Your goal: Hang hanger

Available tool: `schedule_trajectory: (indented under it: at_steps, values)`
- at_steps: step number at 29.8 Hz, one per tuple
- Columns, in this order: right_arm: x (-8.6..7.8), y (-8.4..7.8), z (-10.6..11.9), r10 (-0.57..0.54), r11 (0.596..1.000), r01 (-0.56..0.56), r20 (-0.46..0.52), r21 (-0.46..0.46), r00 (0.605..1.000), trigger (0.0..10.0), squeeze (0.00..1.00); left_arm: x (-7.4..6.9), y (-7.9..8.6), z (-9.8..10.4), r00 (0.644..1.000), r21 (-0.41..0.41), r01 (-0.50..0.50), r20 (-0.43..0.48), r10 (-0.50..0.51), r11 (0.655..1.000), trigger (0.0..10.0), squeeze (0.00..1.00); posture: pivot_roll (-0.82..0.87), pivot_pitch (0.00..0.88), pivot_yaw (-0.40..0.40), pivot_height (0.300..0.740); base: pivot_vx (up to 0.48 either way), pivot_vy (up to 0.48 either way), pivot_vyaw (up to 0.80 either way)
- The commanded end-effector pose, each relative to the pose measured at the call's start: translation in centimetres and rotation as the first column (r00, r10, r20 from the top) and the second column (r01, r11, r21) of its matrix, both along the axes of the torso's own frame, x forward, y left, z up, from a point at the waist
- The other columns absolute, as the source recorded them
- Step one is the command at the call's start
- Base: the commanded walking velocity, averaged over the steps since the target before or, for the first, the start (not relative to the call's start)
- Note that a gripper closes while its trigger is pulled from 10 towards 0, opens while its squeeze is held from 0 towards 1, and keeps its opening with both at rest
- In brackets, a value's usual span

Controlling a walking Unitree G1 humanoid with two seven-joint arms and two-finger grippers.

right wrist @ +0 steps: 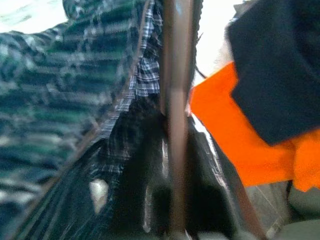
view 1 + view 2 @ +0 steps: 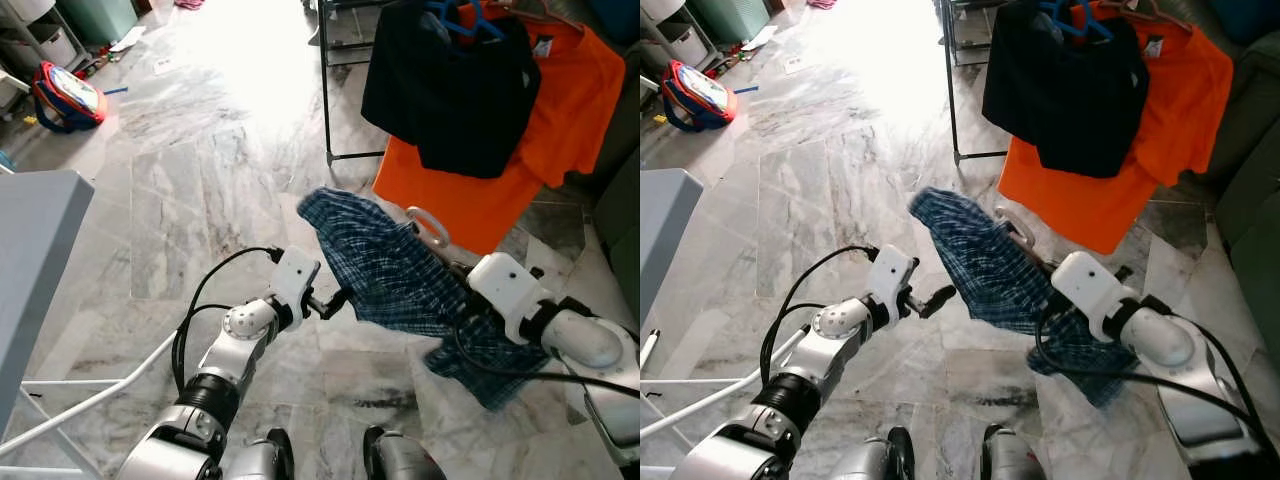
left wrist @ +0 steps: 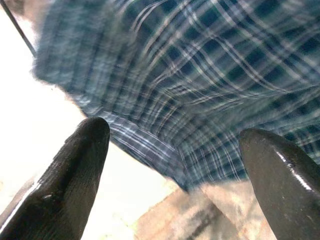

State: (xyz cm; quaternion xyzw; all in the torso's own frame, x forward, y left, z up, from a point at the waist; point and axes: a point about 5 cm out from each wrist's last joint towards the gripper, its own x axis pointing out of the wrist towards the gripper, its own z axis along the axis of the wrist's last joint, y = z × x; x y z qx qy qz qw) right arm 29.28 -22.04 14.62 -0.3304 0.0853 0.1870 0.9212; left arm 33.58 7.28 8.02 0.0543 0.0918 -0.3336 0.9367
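A blue plaid shirt (image 2: 390, 270) hangs on a hanger whose pale hook (image 2: 428, 225) sticks out at its top. My right gripper (image 2: 458, 272) sits over the cloth, shut on the hanger; in the right wrist view the hanger's brown bar (image 1: 176, 100) runs between the dark fingers. My left gripper (image 2: 335, 300) is open just left of the shirt's lower edge, its two fingers (image 3: 75, 170) spread wide with plaid cloth beyond them, not touching. The clothes rack (image 2: 325, 90) stands ahead to the right.
On the rack hang a black shirt (image 2: 450, 85) on a blue hanger (image 2: 462, 18) and an orange shirt (image 2: 560, 110). A grey table (image 2: 35, 260) with white legs is at my left. A red and blue backpack (image 2: 65, 95) lies far left on the marble floor.
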Motion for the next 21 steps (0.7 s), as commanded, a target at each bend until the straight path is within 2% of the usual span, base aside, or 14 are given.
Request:
schedule_trajectory:
  at_steps: [1, 2, 4, 6, 11, 13, 16, 21]
  values:
    - [0.7, -0.6, -0.3, -0.135, 0.991, 0.136, 0.036, -0.012, 0.990, 10.0, 0.00, -0.2, 0.5, -0.8, 0.999, 0.006, -0.032, -0.035, 0.033, 0.999, 10.0, 1.00, -0.18, 0.243, 0.102, 0.740, 0.000, 0.000, 0.00]
    - [0.7, -0.6, -0.3, -0.135, 0.991, 0.136, 0.036, -0.012, 0.990, 10.0, 0.00, -0.2, 0.5, -0.8, 0.999, 0.006, -0.032, -0.035, 0.033, 0.999, 10.0, 1.00, -0.18, 0.243, 0.102, 0.740, 0.000, 0.000, 0.00]
    - [1.3, -1.0, -0.4, -0.237, 0.971, 0.235, 0.047, 0.039, 0.970, 10.0, 0.00, -0.1, 0.6, -0.9, 0.998, 0.009, -0.042, -0.039, 0.042, 0.999, 10.0, 1.00, -0.18, 0.243, 0.109, 0.740, 0.000, 0.000, 0.00]
    - [1.7, -1.1, -0.3, -0.322, 0.941, 0.314, 0.041, 0.129, 0.946, 10.0, 0.00, -0.2, 0.6, -1.0, 0.998, 0.009, -0.039, -0.041, 0.039, 0.999, 10.0, 1.00, -0.17, 0.242, 0.110, 0.740, 0.000, 0.000, 0.00]
    - [2.4, -1.5, -0.2, -0.466, 0.867, 0.445, 0.051, 0.223, 0.883, 10.0, 0.00, -0.4, 0.5, -1.1, 0.998, 0.011, -0.035, -0.046, 0.036, 0.999, 10.0, 1.00, -0.17, 0.240, 0.113, 0.740, 0.000, 0.000, 0.00]
    - [2.7, -1.8, 0.1, -0.555, 0.802, 0.516, 0.057, 0.301, 0.830, 10.0, 0.00, -0.3, 0.5, -1.2, 0.998, 0.013, -0.037, -0.048, 0.037, 0.999, 10.0, 1.00, -0.17, 0.238, 0.112, 0.740, 0.000, 0.000, 0.00]
    - [2.8, -1.8, 0.2, -0.581, 0.780, 0.535, 0.057, 0.325, 0.812, 10.0, 0.00, -0.3, 0.5, -1.1, 0.998, 0.015, -0.038, -0.047, 0.038, 0.999, 10.0, 1.00, -0.17, 0.235, 0.113, 0.740, 0.000, 0.000, 0.00]
    - [3.0, -1.4, 0.0, -0.572, 0.782, 0.528, 0.044, 0.333, 0.819, 10.0, 0.00, -0.2, 0.5, -1.1, 0.998, 0.016, -0.039, -0.044, 0.039, 0.999, 10.0, 1.00, -0.17, 0.233, 0.114, 0.740, 0.000, 0.000, 0.00]
